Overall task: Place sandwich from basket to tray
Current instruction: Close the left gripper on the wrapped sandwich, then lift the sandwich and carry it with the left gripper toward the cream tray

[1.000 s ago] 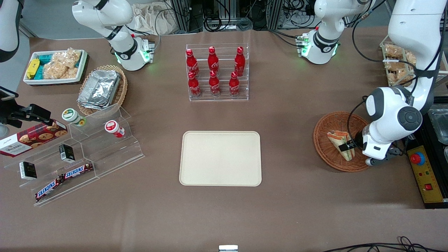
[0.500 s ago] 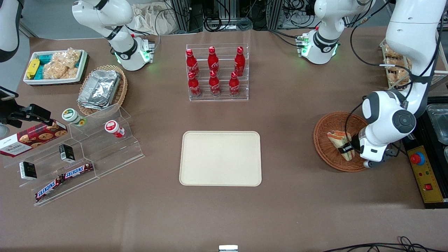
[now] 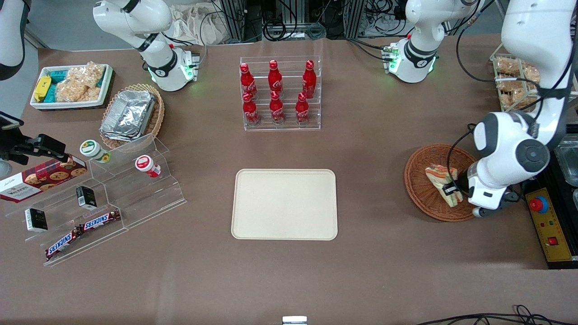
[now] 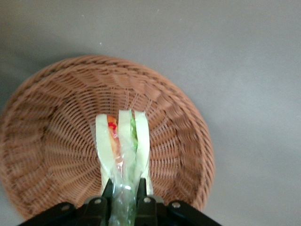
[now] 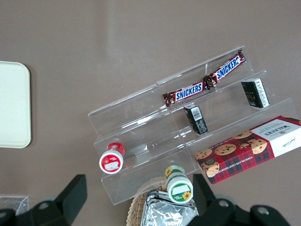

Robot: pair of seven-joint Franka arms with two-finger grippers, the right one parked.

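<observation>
Sandwich clamped in pincer (wrist bent low) above basket.

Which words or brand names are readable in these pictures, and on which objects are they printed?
"SNICKERS": on the two chocolate bars on the clear stand.
"WALKERS": on the red cookie box.
Bottle labels: too blurred to read.
The gripper, shut on the sandwich over the basket, shows no text.

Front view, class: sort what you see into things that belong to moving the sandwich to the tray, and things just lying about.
Belonging to the job:
sandwich, held over the basket
tray
gripper, shut on the sandwich

Just lying about:
cola bottles
Snickers bars
cookie box
foil trays
</observation>
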